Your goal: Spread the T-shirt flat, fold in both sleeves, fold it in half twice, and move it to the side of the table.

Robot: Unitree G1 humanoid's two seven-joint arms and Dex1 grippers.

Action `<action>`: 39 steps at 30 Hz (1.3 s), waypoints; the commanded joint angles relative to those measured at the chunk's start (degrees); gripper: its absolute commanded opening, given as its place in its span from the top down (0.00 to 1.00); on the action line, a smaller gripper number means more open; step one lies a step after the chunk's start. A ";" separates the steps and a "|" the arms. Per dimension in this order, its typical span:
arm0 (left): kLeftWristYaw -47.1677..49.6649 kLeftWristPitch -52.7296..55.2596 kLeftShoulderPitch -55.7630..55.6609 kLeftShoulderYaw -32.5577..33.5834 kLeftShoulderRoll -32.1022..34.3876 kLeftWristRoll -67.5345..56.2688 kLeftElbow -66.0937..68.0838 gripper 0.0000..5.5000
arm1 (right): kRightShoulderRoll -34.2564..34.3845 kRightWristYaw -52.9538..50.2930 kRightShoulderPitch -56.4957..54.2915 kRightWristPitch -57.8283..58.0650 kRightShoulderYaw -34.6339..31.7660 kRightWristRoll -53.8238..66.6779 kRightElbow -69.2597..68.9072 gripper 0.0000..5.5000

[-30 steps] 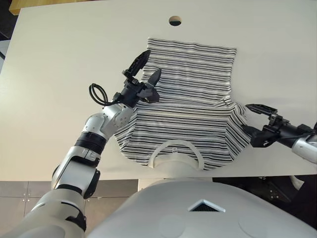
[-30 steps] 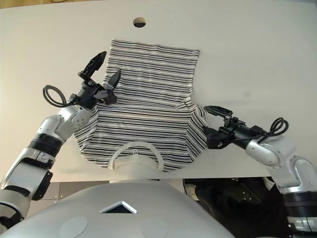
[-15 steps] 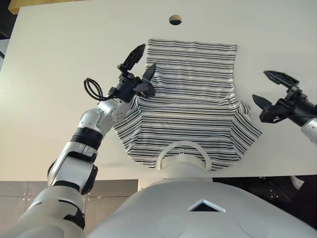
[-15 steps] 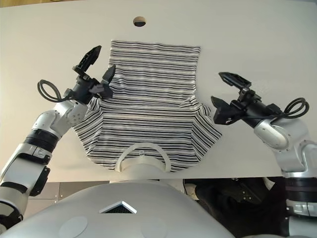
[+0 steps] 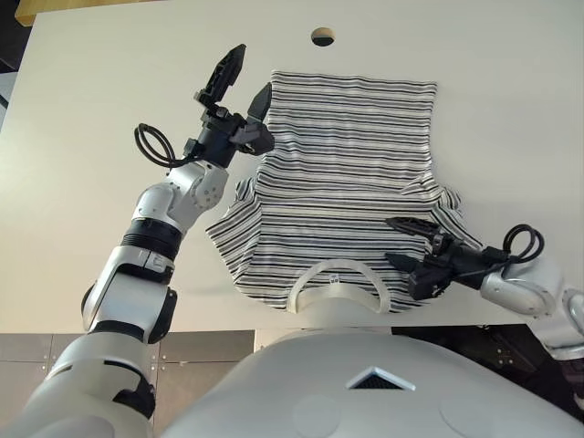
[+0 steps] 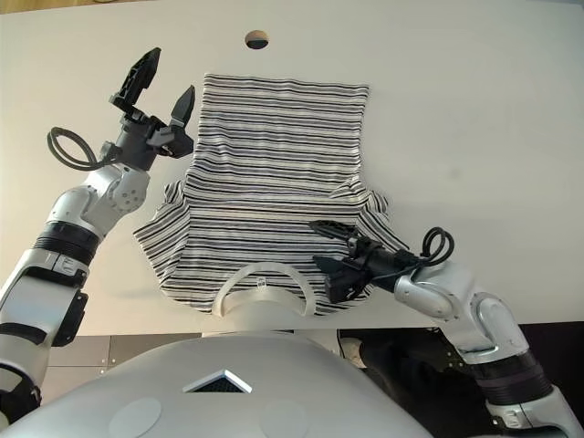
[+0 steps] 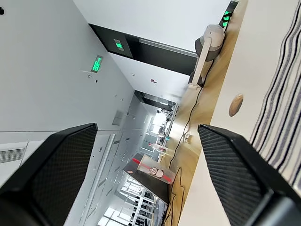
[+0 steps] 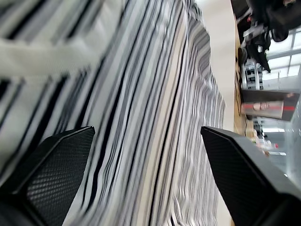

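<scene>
You have the T-shirt (image 5: 347, 173) lying on the white table (image 5: 109, 109). Its long axis runs straight away from you: the collar (image 5: 336, 274) sits at the near edge and the hem lies at the far side, just short of the round hole (image 5: 321, 37) in the tabletop. Both sleeves are bunched in against the body rather than laid out flat.

Your left gripper (image 5: 253, 70) is spread wide and grips nothing, raised beside the far left corner of the hem. Your right gripper (image 5: 391, 240) is also spread and bare, low over the near right part of the shirt beside the collar. You cannot tell whether it touches the cloth.

The left wrist view looks past its fingers (image 7: 51, 165) to the hole and a corridor beyond the table. The right wrist view shows the stripes close under its fingers (image 8: 47, 174).
</scene>
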 commanded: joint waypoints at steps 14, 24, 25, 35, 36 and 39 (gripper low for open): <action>-2.14 1.85 6.02 4.76 7.06 -2.93 -4.67 0.27 | -7.52 -0.05 11.93 -3.41 -11.39 3.47 -4.42 0.24; -25.89 -9.37 44.61 14.54 29.71 -18.12 -29.76 0.27 | 8.44 -6.83 -4.43 5.01 -10.95 27.52 -6.80 0.24; -28.04 -8.62 49.66 16.15 31.55 -17.62 -32.82 0.27 | 9.21 -7.55 -7.41 5.57 -10.99 26.13 -4.22 0.24; -40.49 -0.65 63.81 21.72 31.96 -14.75 -44.00 0.27 | 10.70 -8.11 -17.24 5.66 -11.91 22.21 4.68 0.24; -41.12 -0.49 63.61 21.25 31.57 -14.68 -44.58 0.27 | 10.59 -7.89 -17.07 5.64 -11.93 22.13 4.51 0.24; -42.73 -1.01 61.28 18.29 29.70 -14.40 -45.41 0.27 | 10.47 -7.35 -16.52 5.74 -12.08 22.03 3.82 0.24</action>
